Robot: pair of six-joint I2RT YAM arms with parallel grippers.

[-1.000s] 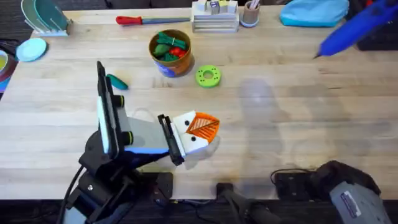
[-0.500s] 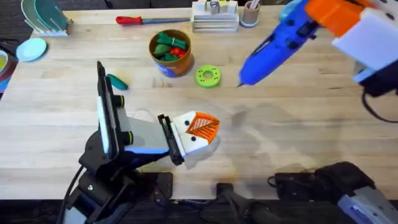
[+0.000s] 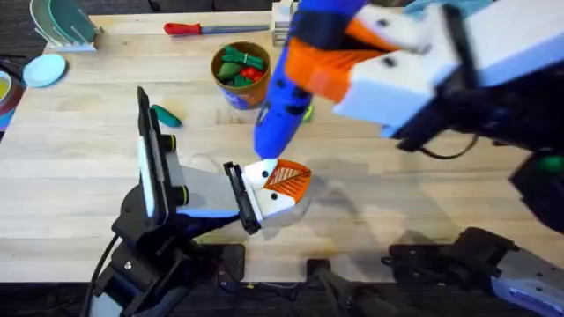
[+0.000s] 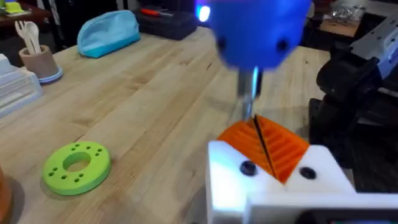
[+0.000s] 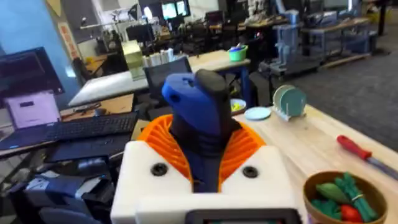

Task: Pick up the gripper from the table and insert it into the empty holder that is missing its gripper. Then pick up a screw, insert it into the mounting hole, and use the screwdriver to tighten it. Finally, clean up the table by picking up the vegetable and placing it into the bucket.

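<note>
My right gripper (image 3: 324, 55) is shut on the blue and black screwdriver (image 3: 277, 123), held tilted with its bit down. The bit touches the top of the orange pads of my left gripper (image 3: 287, 180), which is shut low over the table. In the left wrist view the screwdriver (image 4: 258, 25) hangs just above the left gripper (image 4: 264, 146). The white holder block (image 4: 224, 183) carries a dark screw head (image 4: 247, 168). The dark green vegetable (image 3: 165, 115) lies beside the left arm. The orange-brown bucket (image 3: 241, 77) holds toy vegetables. The loose gripper piece is out of view.
A red-handled tool (image 3: 196, 28) lies at the table's far edge. The lime-green ring disc (image 4: 76, 168) sits near the bucket. A blue pouch (image 4: 109, 31) and a cup of utensils (image 4: 37, 59) stand at the back. A light-blue dish (image 3: 44, 69) is far left.
The right arm swung the screwdriver from the far right corner across to the left gripper, and its bit now rests at the orange pads. The left arm has stayed put.
</note>
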